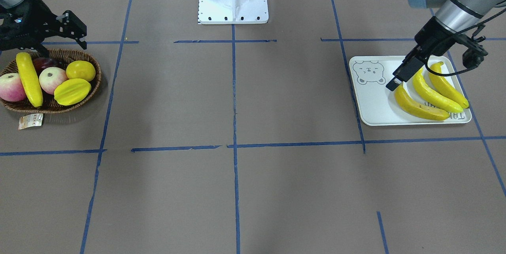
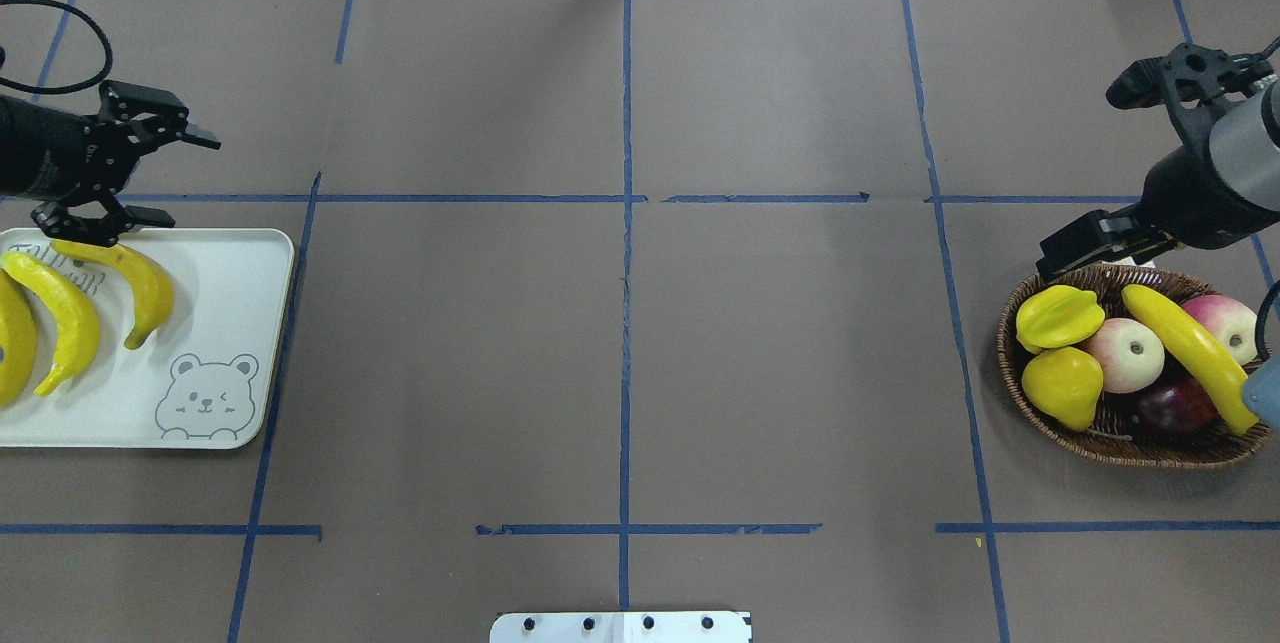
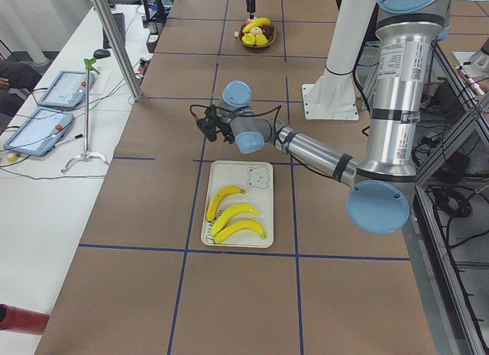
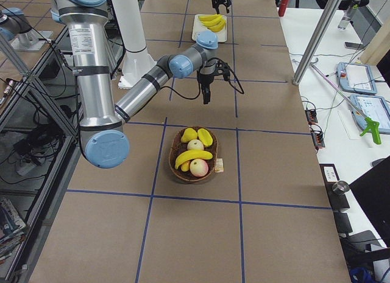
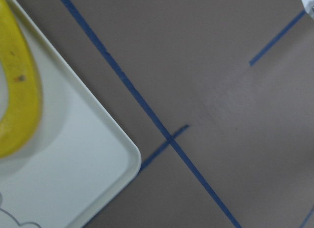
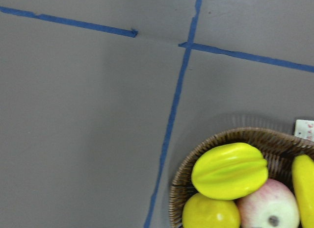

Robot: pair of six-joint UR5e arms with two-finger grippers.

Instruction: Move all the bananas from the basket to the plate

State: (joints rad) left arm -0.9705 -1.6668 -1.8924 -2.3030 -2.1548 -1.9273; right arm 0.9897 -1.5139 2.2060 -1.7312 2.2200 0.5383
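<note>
Banana (image 2: 1190, 358) in basket (image 2: 1120, 448): light, stiff, probably slick; take mid-length, crosswise; left pincer (image 2: 165, 175), right pincer (image 2: 1110, 163) both spread, empty

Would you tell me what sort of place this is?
Probably a robotics lab: the left arm and right arm work over a table gridded with blue tape, and tablets lie on a side bench.

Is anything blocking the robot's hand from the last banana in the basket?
Nothing visible does. The banana lies uncovered atop the other fruit in the basket, and the open right hand hangs by its rim.
</note>
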